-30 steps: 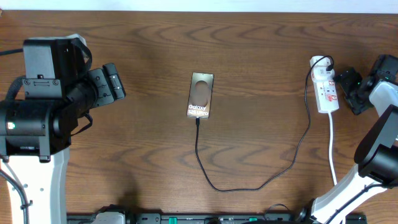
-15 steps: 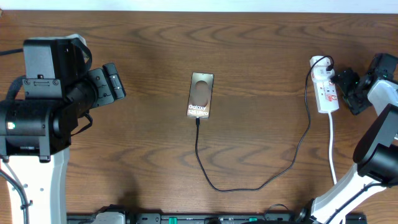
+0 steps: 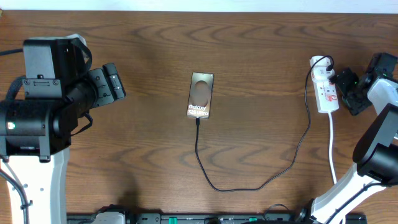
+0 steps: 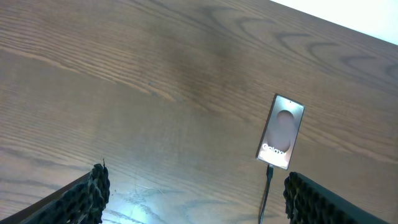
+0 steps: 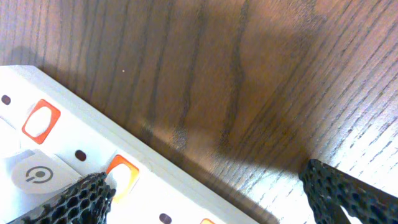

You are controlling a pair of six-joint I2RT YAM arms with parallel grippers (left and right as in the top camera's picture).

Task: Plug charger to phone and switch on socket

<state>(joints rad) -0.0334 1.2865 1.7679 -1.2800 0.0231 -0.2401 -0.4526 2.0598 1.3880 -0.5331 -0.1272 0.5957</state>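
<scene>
Right jaws apart at white elongated power strip (image 3: 326, 93), right edge of brown wooden desk (image 3: 261, 50); left jaws apart.

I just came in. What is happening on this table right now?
The phone lies mid-table; the charger reaches its lower end, apparently plugged in. The right gripper, open, is at the socket, one finger beside an orange switch; whether it is pressed I cannot tell. The left gripper hovers open above the table, left of the phone, holding nothing.
</scene>
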